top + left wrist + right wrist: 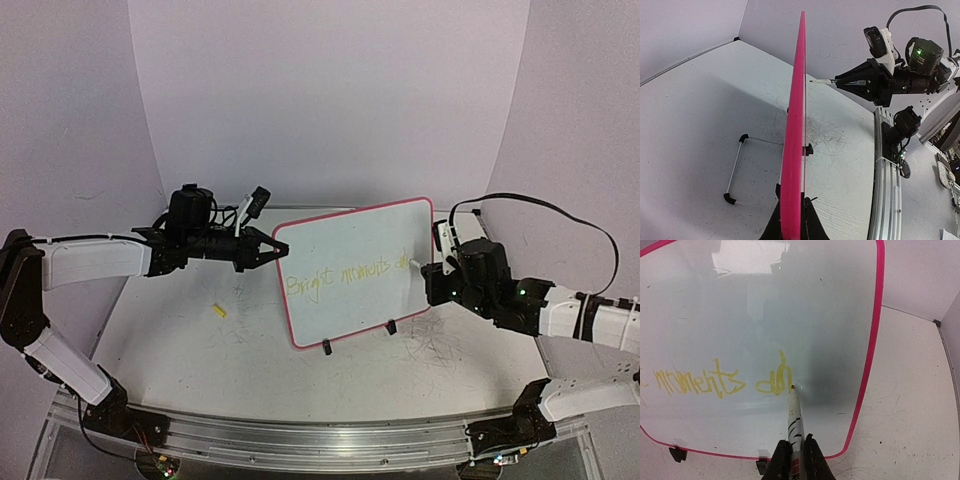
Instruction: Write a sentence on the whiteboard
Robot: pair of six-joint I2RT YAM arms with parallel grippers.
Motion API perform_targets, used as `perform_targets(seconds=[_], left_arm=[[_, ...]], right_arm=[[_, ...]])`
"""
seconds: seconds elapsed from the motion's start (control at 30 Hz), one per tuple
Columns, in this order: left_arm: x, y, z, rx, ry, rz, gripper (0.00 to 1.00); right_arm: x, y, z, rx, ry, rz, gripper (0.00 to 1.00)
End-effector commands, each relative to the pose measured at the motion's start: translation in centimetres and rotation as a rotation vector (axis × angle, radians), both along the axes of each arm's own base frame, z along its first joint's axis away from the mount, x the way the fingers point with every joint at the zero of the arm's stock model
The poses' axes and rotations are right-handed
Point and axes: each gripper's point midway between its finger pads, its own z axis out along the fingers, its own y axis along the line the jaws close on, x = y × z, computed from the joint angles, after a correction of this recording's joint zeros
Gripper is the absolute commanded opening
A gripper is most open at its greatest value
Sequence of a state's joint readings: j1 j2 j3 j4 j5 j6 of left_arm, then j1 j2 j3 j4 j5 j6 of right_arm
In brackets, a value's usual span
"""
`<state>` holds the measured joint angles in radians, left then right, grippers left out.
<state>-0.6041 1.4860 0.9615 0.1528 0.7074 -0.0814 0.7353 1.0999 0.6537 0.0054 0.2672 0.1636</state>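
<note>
Glossy smooth whiteboard [740, 305], matt scuffed table [170, 340], ribbed metal rail [300, 440]

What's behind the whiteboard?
A thin wire prop with black end caps, resting on the table, shows behind the whiteboard in the left wrist view. From above, the board covers it.

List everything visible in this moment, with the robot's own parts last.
whiteboard: one, white with a pink rim, upright mid-table
sentence: one, yellow handwriting, unfinished, across the board's lower half
marker: one, white body with a yellow tip, tip on the board
small piece: one, yellow, on the table left of the board
wire stand: one, black-footed, behind the board
table: one, scuffed grey-white
left gripper: shut on the board's left edge
right gripper: shut on the marker
</note>
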Motion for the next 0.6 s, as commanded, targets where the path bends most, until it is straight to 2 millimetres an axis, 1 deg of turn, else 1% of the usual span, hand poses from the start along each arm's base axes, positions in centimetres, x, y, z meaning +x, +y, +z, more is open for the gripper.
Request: perform_targets(seconds=[0.0, 0.23, 0.57], left_arm=[[0.84, 0.81, -3.68, 0.142, -0.033, 0.033, 0.00], [0.68, 0.78, -3.61, 0.139, -0.030, 0.027, 0.00], [0.56, 0.67, -3.66, 0.136, -0.028, 0.016, 0.00]], right_arm=[[1.02, -0.07, 1.08, 0.015, -0.050, -0.035, 0.00], [1.32, 0.07, 0.61, 0.009, -0.038, -0.034, 0.00], [1.87, 0.18, 0.47, 0.011, -0.039, -0.039, 0.00]])
